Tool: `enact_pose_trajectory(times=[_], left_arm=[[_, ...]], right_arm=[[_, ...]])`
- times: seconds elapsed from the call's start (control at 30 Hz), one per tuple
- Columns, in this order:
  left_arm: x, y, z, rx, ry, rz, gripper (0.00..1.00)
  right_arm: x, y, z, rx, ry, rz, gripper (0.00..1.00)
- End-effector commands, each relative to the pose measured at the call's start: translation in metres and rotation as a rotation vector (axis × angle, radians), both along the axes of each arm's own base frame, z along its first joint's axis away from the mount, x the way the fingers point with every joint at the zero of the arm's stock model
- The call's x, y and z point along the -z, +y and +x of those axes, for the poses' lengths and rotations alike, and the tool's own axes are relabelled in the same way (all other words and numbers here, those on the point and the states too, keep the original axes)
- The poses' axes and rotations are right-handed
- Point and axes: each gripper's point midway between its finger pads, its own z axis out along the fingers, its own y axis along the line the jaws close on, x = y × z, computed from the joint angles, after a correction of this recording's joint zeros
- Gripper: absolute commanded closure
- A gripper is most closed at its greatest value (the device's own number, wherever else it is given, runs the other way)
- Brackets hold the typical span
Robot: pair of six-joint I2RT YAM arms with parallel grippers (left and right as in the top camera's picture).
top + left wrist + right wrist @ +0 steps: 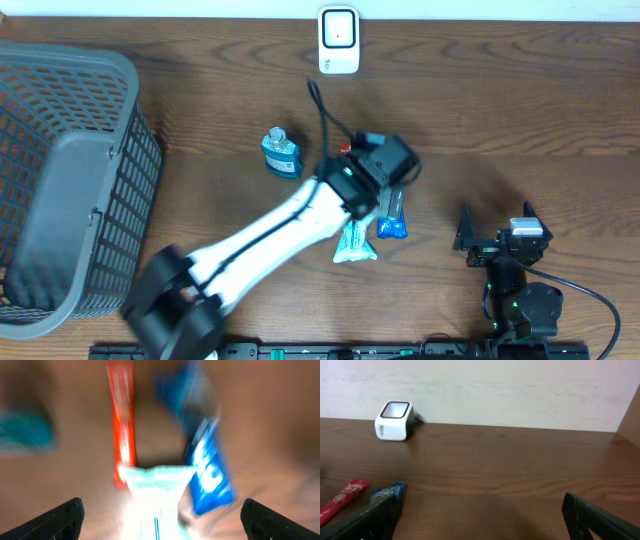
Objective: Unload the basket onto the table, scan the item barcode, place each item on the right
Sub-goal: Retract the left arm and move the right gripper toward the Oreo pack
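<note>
The white barcode scanner (338, 40) stands at the table's far edge and also shows in the right wrist view as a white scanner (395, 414). Near the middle lie a white-and-teal packet (355, 240), a blue packet (392, 224) and a teal bottle (281, 152). My left gripper (385, 185) hangs over the packets. In its blurred wrist view the left gripper (162, 522) is open, with the white packet (157, 497) below and between its fingers and touching neither. A blue packet (207, 465) lies right of it and a red stick (124, 435) beyond. My right gripper (497, 222) rests open and empty.
A large grey mesh basket (70, 180) fills the left side. The left arm (270, 235) crosses the table from the front left. In the right wrist view the red stick (342, 500) and blue packet (387, 491) lie at the far left, near its left finger.
</note>
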Motion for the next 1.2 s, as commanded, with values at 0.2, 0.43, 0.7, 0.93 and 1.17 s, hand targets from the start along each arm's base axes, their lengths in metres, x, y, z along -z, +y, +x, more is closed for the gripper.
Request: enact_pose_trajectory(times=[0.2, 0.43, 0.7, 0.93, 1.17], left_arm=[[-0.293, 0.135, 0.102, -0.162, -0.757, 0.051, 0.01], [-0.367, 0.260, 0.108, -0.386, -0.884, 0.124, 0.01], [-0.371, 0.283, 0.085, -0.401, -0.875, 0.116, 0.01], [-0.374, 0.292, 0.038, -0.399, -0.944, 0.112, 0.01], [-0.357, 0.300, -0.001, -0.425, -1.085, 0.057, 0.01]], right_arm=[[0.000, 0.000, 0.000, 0.001, -0.002, -0.009, 0.01], [-0.012, -0.010, 0.000, 0.060, -0.049, -0.038, 0.01], [-0.040, 0.025, -0.004, -0.144, -0.118, -0.052, 0.01], [-0.100, 0.041, 0.000, -0.245, -0.048, -0.153, 0.01], [-0.137, 0.069, 0.035, -0.434, 0.239, -0.084, 0.01]])
